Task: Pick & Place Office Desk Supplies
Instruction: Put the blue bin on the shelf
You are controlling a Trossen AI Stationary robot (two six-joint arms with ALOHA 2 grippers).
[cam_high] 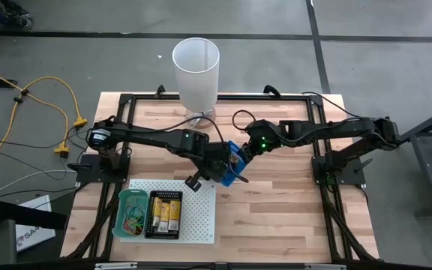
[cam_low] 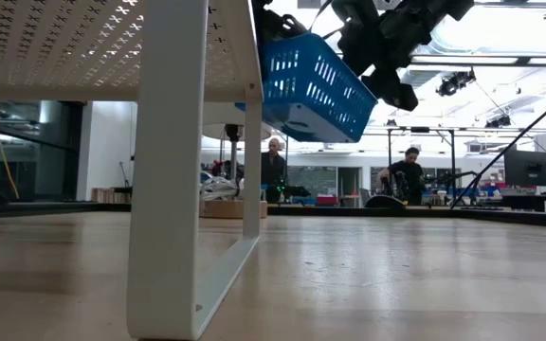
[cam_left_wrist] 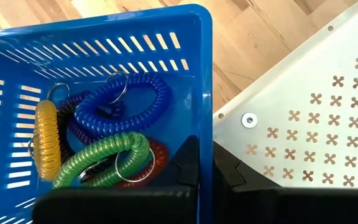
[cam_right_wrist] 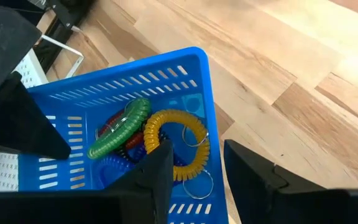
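Observation:
A blue slotted basket (cam_high: 235,160) hangs above the table, just right of the white perforated board (cam_high: 201,225). It holds coiled loops: blue (cam_left_wrist: 126,99), green (cam_left_wrist: 101,158), yellow (cam_left_wrist: 45,140) and red (cam_left_wrist: 159,158). My left gripper (cam_left_wrist: 205,163) is shut on the basket's wall. My right gripper (cam_right_wrist: 197,165) is open. One of its fingers (cam_right_wrist: 160,171) stands over the basket's inside and the other (cam_right_wrist: 250,171) outside, with the wall (cam_right_wrist: 209,118) between them and a gap on each side. My left gripper pinches the basket's side wall at its rim (cam_left_wrist: 204,134), near a corner. One finger (cam_left_wrist: 188,165) is inside the basket and one (cam_left_wrist: 229,171) outside. The fingers slant down from above. The basket (cam_low: 316,85) hangs clear of the table, tilted.
A tall white cylinder (cam_high: 196,71) stands at the far edge. The perforated board rests on white legs (cam_low: 173,170) and carries a teal tray (cam_high: 132,214) of loops and a black tray (cam_high: 165,214) of yellow packets. Bare wood lies to the right. People stand in the room behind.

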